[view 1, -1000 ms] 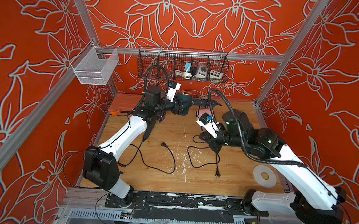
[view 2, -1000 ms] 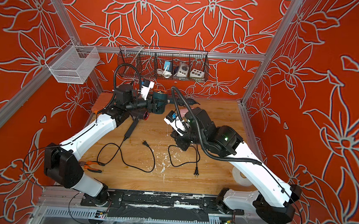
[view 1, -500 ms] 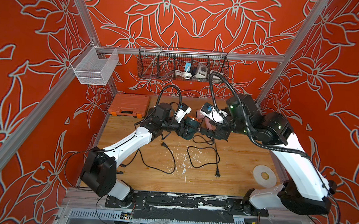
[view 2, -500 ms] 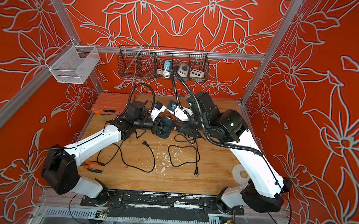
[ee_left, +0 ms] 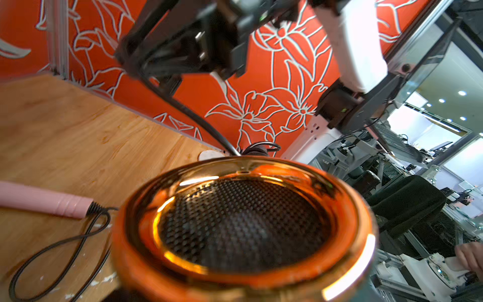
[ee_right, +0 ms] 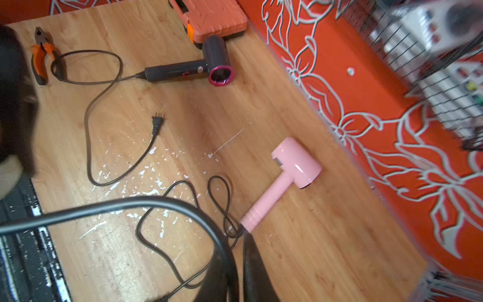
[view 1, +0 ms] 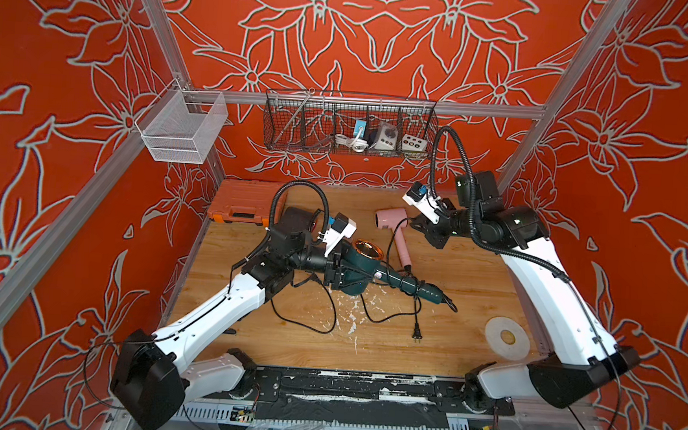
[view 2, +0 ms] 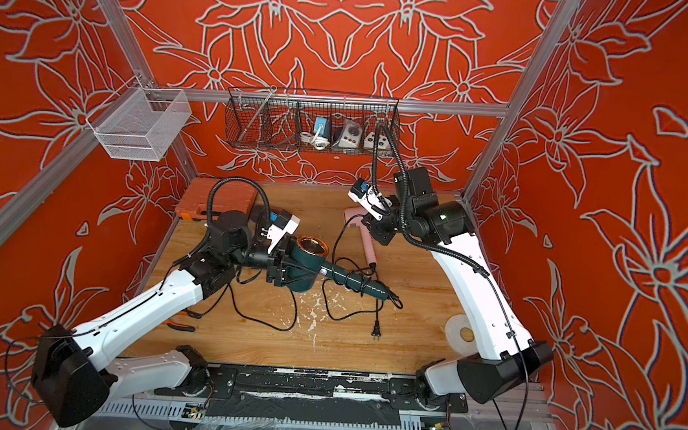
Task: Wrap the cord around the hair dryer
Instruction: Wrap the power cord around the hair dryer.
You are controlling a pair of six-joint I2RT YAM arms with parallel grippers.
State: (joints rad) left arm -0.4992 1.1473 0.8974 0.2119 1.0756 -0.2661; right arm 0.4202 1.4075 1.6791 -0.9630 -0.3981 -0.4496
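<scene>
At the middle of the wooden table [view 1: 473, 281], in both top views, the green hair dryer [view 1: 362, 264] has its copper-ringed mouth facing up and its handle pointing toward the right arm's side. The left gripper [view 1: 344, 276] pinches the dryer's barrel just below that ring, with 2 fingers clamped across it. The black cord [view 1: 392, 243] loops around the handle, then rises to the right gripper [view 1: 415, 225]. That gripper hangs farther back, just beside a pink hair dryer [view 1: 389, 219], well apart from the green one, its fingers pressed together on the cord.
</scene>
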